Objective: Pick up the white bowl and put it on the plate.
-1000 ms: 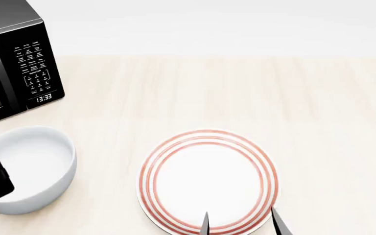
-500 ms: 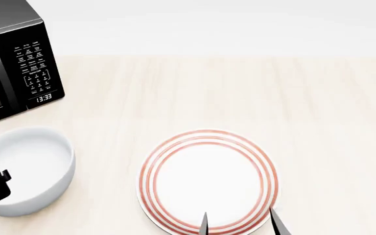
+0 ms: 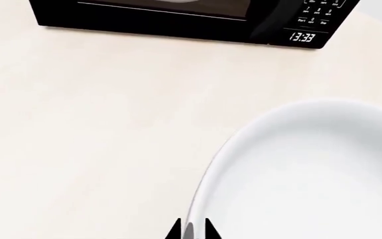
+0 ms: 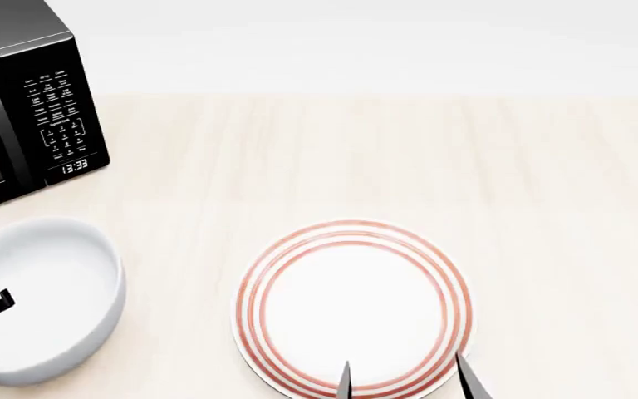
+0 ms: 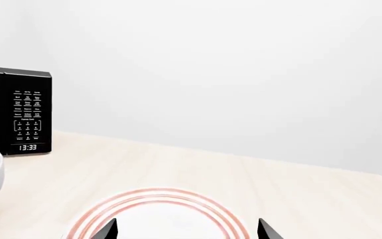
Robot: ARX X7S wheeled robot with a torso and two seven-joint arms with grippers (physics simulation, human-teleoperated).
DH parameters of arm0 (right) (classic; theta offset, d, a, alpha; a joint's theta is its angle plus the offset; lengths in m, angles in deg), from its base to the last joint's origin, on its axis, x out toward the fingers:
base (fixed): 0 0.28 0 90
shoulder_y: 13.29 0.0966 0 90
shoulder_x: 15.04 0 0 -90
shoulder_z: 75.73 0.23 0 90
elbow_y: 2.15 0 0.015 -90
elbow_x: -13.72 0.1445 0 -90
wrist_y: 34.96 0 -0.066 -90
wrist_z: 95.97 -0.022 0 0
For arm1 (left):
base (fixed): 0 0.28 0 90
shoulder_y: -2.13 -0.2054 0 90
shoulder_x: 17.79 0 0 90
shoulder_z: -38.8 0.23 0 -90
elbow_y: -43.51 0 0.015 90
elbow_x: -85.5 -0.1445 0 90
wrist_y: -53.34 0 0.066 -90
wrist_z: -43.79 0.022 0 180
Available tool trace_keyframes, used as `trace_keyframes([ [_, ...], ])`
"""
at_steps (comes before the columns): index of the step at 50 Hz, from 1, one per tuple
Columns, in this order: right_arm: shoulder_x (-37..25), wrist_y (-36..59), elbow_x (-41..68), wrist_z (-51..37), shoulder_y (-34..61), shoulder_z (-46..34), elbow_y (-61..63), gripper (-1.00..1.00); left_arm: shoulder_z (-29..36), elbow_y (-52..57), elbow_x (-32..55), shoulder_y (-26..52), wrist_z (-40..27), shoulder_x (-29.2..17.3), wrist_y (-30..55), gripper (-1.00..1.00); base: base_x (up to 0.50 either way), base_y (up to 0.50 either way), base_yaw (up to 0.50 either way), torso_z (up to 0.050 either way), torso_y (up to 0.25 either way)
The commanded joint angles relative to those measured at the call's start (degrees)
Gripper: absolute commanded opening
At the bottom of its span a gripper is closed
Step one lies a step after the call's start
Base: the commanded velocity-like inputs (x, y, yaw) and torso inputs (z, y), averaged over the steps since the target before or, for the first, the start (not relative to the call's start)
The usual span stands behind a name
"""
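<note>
The white bowl sits upright on the pale wooden table, mouth facing up, near the table's left front, just in front of the black microwave and well apart from the red-ringed plate at centre front; being round, it has no long axis in plan, only its vertical axis, which appears close to plumb, though a slight tilt cannot be ruled out.

The left gripper has its two fingertips closed on the bowl's rim, one inside the wall and one outside, as the left wrist view shows; the right gripper hovers over the plate's near edge with its fingers spread apart and holding nothing.

The risks look like these: a pinch on one point of a thick, glossy rim may let the bowl pivot and hang tilted once lifted, or slip free altogether; a low carry could drag the bowl's base on the table or clip the plate's rim and shove the plate; the right gripper, standing over the plate, could be struck by the arriving bowl unless it clears away; an off-centre release could leave the bowl perched on the plate's edge.
</note>
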State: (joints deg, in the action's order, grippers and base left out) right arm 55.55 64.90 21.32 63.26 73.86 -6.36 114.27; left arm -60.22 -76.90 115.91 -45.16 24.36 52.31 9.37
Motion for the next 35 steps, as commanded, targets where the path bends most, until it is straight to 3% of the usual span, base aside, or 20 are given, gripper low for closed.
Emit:
trace_keyframes([
  [1,-0.12,-0.07,0.03,-0.16,0.13,-0.23,-0.2,1.0,-1.94,0.42,2.33,-0.44,-0.06,0.44,-0.8,-1.0,0.0,0.0,0.0,0.0,0.0],
  [35,-0.47,-0.39,0.43,-0.63,0.29,-0.66,-0.52,1.0,-6.1,12.98,9.17,2.9,-6.29,2.67,6.9,-1.0,0.0,0.0,0.0,0.0,0.0],
])
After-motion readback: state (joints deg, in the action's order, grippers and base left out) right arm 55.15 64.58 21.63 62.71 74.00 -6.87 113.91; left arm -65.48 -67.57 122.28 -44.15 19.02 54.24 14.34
